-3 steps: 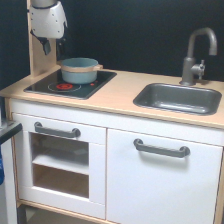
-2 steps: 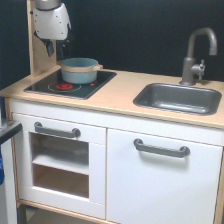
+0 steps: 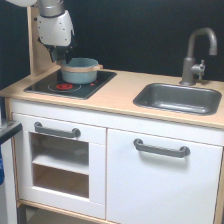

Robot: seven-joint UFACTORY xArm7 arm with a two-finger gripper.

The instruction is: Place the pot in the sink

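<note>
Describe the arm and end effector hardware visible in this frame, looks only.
Only the arm's last section shows: a bulky, rounded white housing with a light grey cylindrical segment above it at the frame's top. Below it sits a dark, almost black end effector, small and too blurred to make out its fingers. No cables or markings are discernible.

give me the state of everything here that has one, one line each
pot: upright on the black hob, not gripped, no lid
sink: nothing in it
gripper: close to the pot's rim on the exterior view's left; open or shut cannot be told
tap: no water running
cupboard door: shut
oven door: shut
</note>
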